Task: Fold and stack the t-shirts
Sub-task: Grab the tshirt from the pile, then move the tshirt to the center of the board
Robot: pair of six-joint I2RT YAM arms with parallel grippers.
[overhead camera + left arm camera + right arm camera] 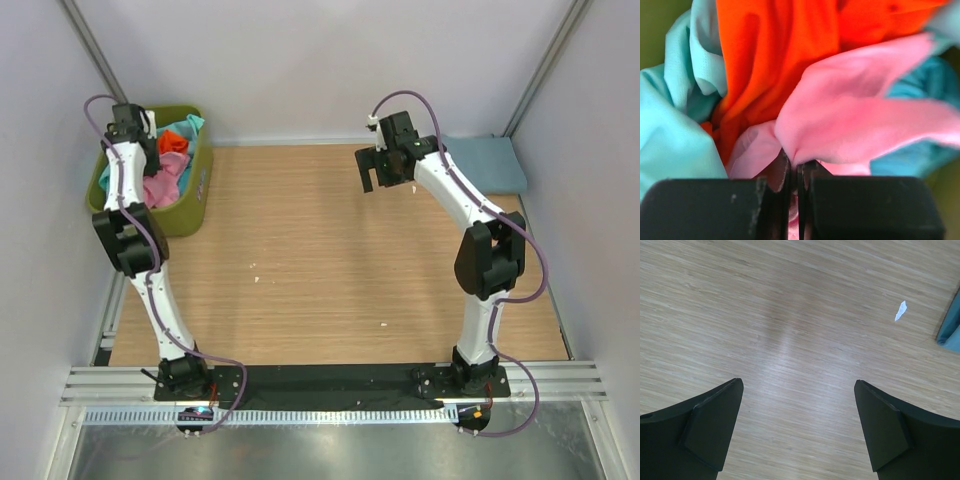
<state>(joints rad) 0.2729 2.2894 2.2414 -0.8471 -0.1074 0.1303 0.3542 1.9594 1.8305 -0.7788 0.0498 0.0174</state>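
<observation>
The pink t-shirt (855,120) lies bunched in the olive-green bin (185,215) at the back left, on top of an orange t-shirt (780,45) and a teal t-shirt (670,145). My left gripper (795,165) reaches down into the bin and is shut on a fold of the pink t-shirt (165,185). A dusty blue-grey t-shirt (490,160) lies flat at the table's back right corner. My right gripper (372,172) hangs open above the bare wood, just left of that shirt, with nothing between its fingers (715,425).
The wooden table (320,260) stretches between the two arms. A small white scrap (900,310) lies on it near the blue-grey shirt's edge (951,325). Grey walls close in the back and both sides.
</observation>
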